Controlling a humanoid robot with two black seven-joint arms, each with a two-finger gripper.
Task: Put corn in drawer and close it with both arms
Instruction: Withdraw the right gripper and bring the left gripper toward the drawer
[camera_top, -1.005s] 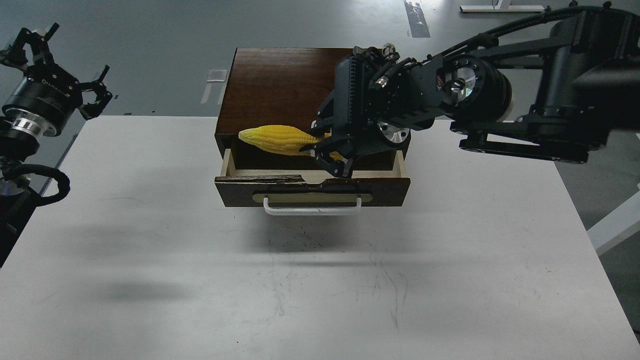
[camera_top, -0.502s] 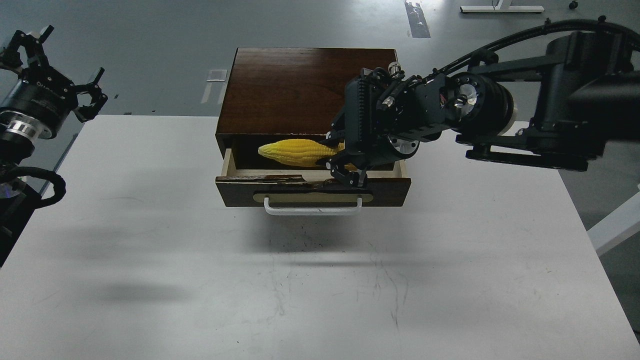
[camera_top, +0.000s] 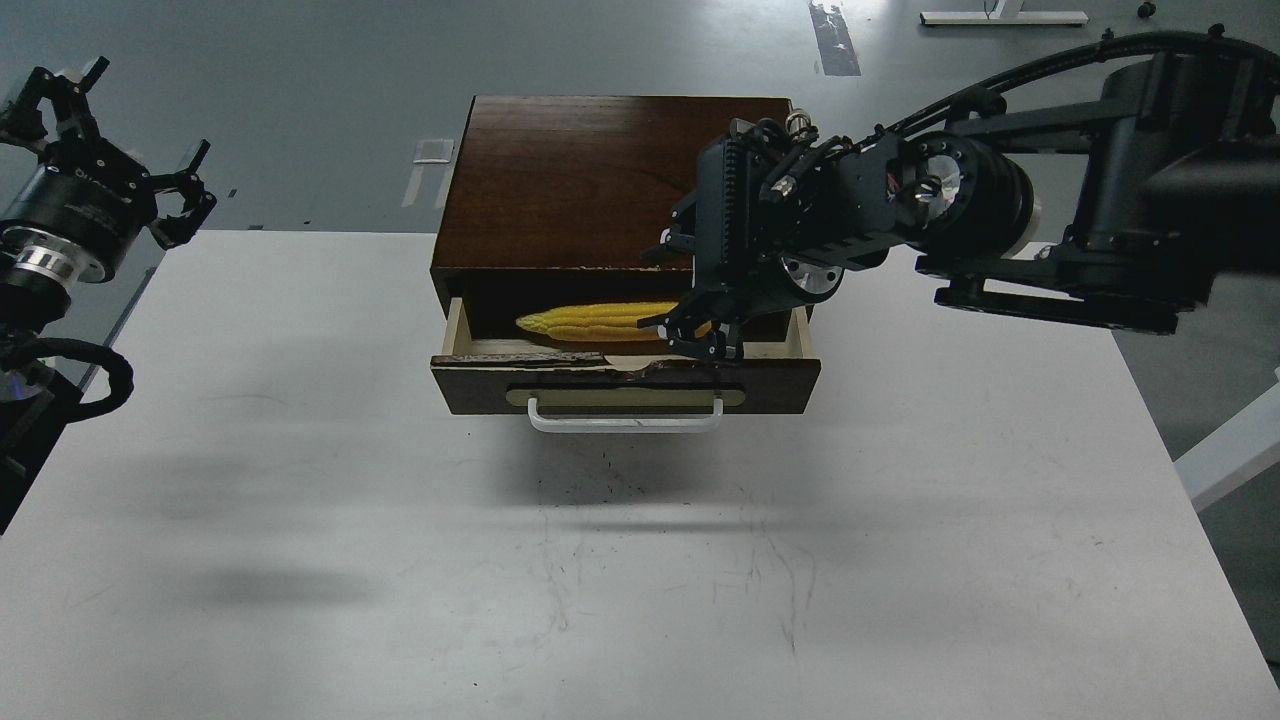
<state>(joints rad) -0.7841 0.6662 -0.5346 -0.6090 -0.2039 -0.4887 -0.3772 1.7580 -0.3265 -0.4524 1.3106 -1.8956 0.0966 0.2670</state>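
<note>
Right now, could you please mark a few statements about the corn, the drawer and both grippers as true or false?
1. The drawer is pulled open. True.
2. The corn lies on the white table. False: it is down inside the drawer.
3. The right gripper is at the corn's right end. True.
4. The left gripper grips the drawer's handle. False: it hangs far left, touching nothing.
5. The corn's tip points left. True.

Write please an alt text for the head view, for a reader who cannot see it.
The right gripper is open at the right end of a yellow corn cob low inside the open dark wooden drawer on a white table. The left gripper is raised at the far left, away from the drawer.
</note>
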